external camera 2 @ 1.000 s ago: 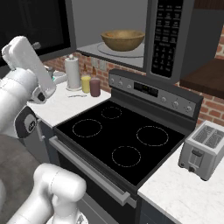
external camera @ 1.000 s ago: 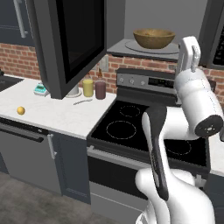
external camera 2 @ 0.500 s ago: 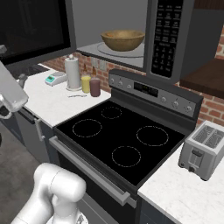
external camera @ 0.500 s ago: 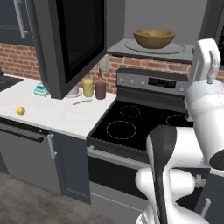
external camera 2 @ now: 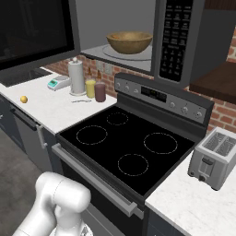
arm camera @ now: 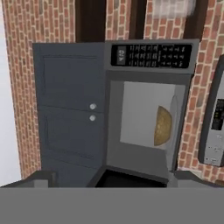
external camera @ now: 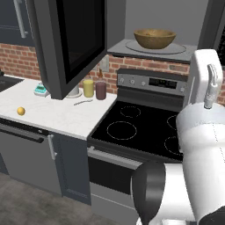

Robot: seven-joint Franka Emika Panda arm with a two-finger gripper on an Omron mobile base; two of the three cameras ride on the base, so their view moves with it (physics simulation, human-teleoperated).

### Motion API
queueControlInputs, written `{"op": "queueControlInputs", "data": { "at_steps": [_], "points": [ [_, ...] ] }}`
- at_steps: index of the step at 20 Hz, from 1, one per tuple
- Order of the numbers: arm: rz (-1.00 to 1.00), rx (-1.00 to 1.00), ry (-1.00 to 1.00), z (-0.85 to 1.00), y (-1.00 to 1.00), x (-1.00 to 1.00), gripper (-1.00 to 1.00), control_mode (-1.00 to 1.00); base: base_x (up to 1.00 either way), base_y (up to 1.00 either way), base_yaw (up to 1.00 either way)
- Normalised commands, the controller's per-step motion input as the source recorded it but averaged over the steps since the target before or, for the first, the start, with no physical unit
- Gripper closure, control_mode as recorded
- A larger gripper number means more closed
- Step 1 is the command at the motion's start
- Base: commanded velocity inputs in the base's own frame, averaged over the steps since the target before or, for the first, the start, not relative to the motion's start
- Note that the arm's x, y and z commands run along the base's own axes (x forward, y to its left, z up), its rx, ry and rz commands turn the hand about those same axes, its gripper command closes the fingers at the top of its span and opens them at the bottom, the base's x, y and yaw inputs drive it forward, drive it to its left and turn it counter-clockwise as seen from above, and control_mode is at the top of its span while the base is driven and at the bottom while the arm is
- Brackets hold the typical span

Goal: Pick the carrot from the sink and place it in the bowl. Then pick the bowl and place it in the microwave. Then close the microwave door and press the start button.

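Bowl [external camera: 154, 38] sits on the turntable inside the microwave [external camera 2: 138, 44]; claw empty w/ jaws wide, backed off; step in hand looks like closing the microwave door [external camera: 70, 41]; next: swing it shut, then hit start.

- The bowl [external camera: 154, 38] looks like tan-brown wood, grainy and matt.
- The microwave [external camera 2: 138, 41] has a smooth grey interior and a dark casing.
- The microwave door [external camera: 70, 41] has glossy black glass.
- The stove top [external camera 2: 126, 147] is smooth, glossy black.
- The toaster [external camera 2: 215, 157] looks like brushed silver metal.
- The wall [external camera: 17, 68] is rough red brick.
- The counter [external camera: 52, 112] is pale, smooth stone.
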Motion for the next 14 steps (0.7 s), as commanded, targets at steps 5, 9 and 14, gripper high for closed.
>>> {"op": "queueControlInputs", "data": {
  "at_steps": [5, 9, 14],
  "points": [
    [-0.07, 0.08, -0.02, -0.49, 0.78, -0.07, -1.0, -1.0, 0.0, 0.0, 0.0],
    [-0.07, 0.08, 0.0, -0.71, 0.73, 0.43, -1.0, -1.0, 0.0, 0.0, 0.0],
    [-0.06, 0.01, -0.08, -0.66, 0.96, 0.58, -1.0, -1.0, 0.0, 0.0, 0.0]
  ]
}}
